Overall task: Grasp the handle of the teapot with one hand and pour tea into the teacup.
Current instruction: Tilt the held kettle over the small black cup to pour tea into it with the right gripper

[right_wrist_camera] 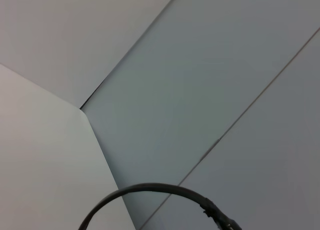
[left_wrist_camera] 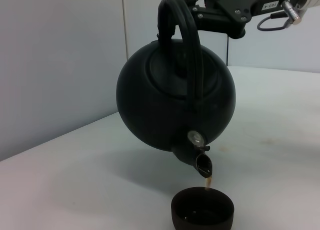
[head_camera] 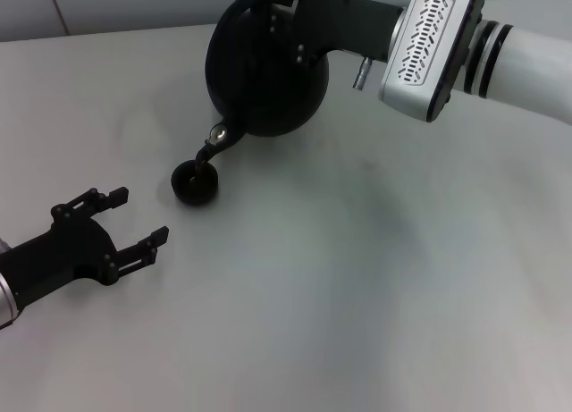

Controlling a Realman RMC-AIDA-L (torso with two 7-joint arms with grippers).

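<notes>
The round black teapot [head_camera: 266, 68] hangs tilted in the air at the back of the table, spout down over the small black teacup [head_camera: 195, 181]. My right gripper [head_camera: 284, 3] is shut on the handle [left_wrist_camera: 181, 33] at the pot's top. From the left wrist, brown tea [left_wrist_camera: 208, 181] runs from the spout into the teacup [left_wrist_camera: 202, 210]. A thin arc of the handle [right_wrist_camera: 150, 190] crosses the right wrist view. My left gripper [head_camera: 134, 220] rests open near the table's front left, a short way from the cup, holding nothing.
The pale table [head_camera: 357, 278] stretches wide to the right and front of the cup. A grey wall [left_wrist_camera: 55, 65] runs along the table's far edge behind the teapot.
</notes>
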